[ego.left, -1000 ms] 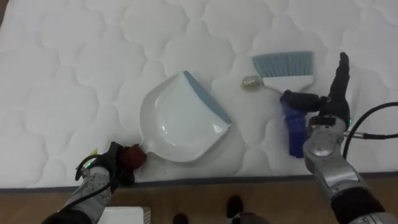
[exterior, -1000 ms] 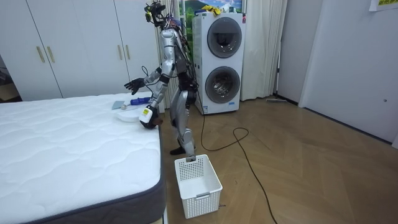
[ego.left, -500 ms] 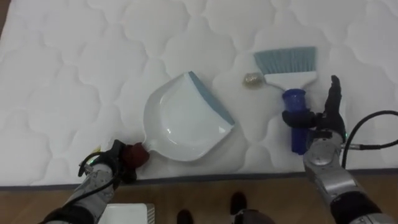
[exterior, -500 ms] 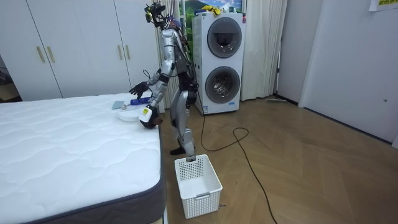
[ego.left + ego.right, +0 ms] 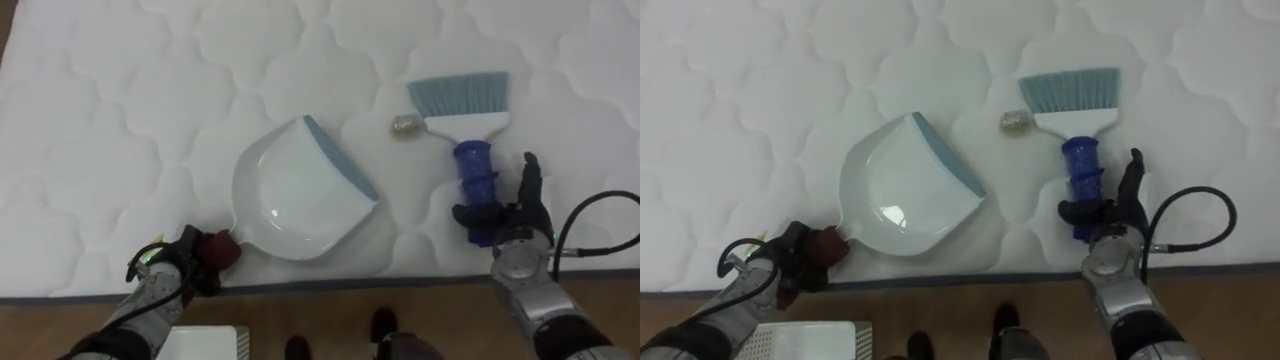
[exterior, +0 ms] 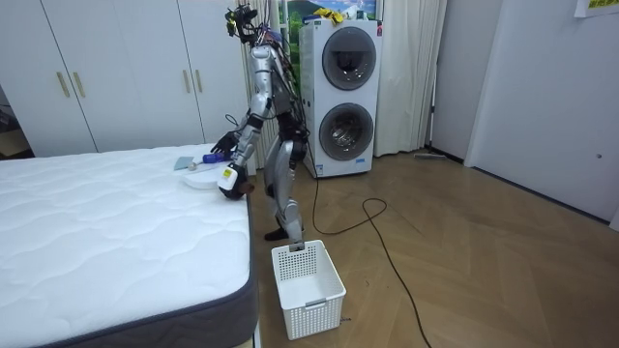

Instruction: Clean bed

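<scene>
Backing toward the bed (image 5: 100,100) edge, my right hand (image 5: 520,215) spreads fingers (image 5: 527,175) for the brush (image 5: 468,140); left hand (image 5: 170,270) clamps the dustpan (image 5: 295,195).

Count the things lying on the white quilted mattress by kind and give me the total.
White plastic dustpan with a dark red handle: 1
Blue-handled hand brush with pale blue bristles: 1
Small crumpled beige scrap: 1
Total: 3
</scene>
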Robot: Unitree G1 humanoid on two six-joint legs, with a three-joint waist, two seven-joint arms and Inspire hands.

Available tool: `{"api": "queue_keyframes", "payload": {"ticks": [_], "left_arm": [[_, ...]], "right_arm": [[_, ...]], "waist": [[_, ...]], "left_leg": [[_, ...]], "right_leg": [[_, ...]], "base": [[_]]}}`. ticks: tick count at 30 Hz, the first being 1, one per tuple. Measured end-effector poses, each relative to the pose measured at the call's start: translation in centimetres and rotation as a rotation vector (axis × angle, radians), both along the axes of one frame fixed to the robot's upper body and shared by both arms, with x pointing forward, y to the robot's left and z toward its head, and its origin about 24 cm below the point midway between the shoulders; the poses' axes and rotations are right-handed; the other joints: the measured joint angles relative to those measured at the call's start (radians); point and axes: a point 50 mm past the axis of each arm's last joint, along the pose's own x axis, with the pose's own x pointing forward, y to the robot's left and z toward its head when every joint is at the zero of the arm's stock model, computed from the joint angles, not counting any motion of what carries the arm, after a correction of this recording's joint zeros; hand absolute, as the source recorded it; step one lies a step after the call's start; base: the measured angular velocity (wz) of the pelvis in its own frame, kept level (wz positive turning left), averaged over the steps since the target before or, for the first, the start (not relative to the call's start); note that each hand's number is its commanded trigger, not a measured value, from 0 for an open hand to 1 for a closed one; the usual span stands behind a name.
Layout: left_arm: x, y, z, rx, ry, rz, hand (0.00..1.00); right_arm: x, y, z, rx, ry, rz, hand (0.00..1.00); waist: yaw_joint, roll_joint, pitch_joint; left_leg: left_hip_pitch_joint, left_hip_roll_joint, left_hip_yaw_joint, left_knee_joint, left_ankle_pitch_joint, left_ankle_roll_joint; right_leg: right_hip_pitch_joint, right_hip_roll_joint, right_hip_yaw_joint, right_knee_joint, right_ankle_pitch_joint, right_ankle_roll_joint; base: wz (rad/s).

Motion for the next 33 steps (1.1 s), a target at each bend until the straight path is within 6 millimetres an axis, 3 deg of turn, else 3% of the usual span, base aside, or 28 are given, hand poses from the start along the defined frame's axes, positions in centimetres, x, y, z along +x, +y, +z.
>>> {"api": "queue_keyframes", "payload": {"ticks": [16, 18, 21, 22, 27, 28, 29, 33], "left_arm": [[0.4, -0.2, 0.3, -0.010, 0.001, -0.016, 1.00], [0.4, -0.2, 0.2, -0.010, 0.002, -0.016, 1.00], [0.4, -0.2, 0.2, -0.017, 0.012, -0.020, 1.00], [0.3, -0.2, 0.2, -0.018, 0.017, -0.021, 1.00], [0.3, -0.3, 0.1, -0.016, 0.027, -0.031, 1.00], [0.2, -0.4, 0.0, -0.013, 0.035, -0.042, 1.00], [0.2, -0.4, 0.0, -0.016, 0.044, -0.049, 1.00], [0.1, -0.6, -0.1, -0.014, 0.058, -0.063, 1.00]], "right_arm": [[-0.3, -1.1, -0.9, -0.012, 0.096, 0.005, 0.00], [-0.2, -1.1, -0.9, -0.011, 0.102, 0.007, 0.16], [-0.3, -1.6, -1.0, -0.010, 0.115, 0.007, 0.22], [-0.3, -1.8, -0.9, -0.017, 0.120, 0.001, 0.49], [-0.2, -4.4, 0.0, -0.074, 0.135, -0.042, 0.76], [-0.4, -5.0, 0.0, -0.084, 0.143, -0.053, 0.96], [-0.5, -5.3, 0.0, -0.091, 0.154, -0.062, 1.00], [-0.7, -5.6, -0.1, -0.081, 0.175, -0.091, 1.00]], "waist": [[0.002, 0.001, -0.0013], [0.003, 0.001, -0.0014], [0.003, 0.001, -0.0014], [0.004, 0.001, -0.0013], [0.018, 0.001, -0.0013], [0.024, 0.001, -0.0012], [0.029, 0.001, -0.0012], [0.033, 0.001, -0.0009]], "left_leg": [[-0.016, 0.003, -0.002, 0.020, 0.000, 0.000], [-0.017, 0.003, -0.004, 0.022, 0.000, 0.000], [-0.018, 0.002, -0.014, 0.029, 0.000, 0.001], [-0.019, 0.002, -0.015, 0.031, 0.000, 0.001], [-0.022, 0.003, -0.018, 0.042, -0.002, 0.004], [-0.021, 0.003, -0.018, 0.043, -0.002, 0.004], [-0.020, 0.003, -0.018, 0.044, -0.002, 0.004], [-0.024, 0.004, -0.020, 0.049, -0.003, 0.005]], "right_leg": [[0.006, -0.015, -0.041, 0.002, 0.002, -0.003], [0.007, -0.015, -0.041, 0.002, 0.002, -0.003], [0.013, -0.015, -0.047, 0.002, 0.002, -0.003], [0.013, -0.015, -0.046, 0.004, 0.002, -0.003], [0.014, -0.014, -0.047, 0.008, 0.002, -0.003], [0.015, -0.013, -0.047, 0.010, 0.002, -0.003], [0.015, -0.013, -0.047, 0.013, 0.002, -0.003], [0.011, -0.013, -0.045, 0.019, -0.003, -0.005]], "base": [[0.05], [0.02], [0.07], [0.03], [0.00], [0.00], [0.00], [0.00]]}}
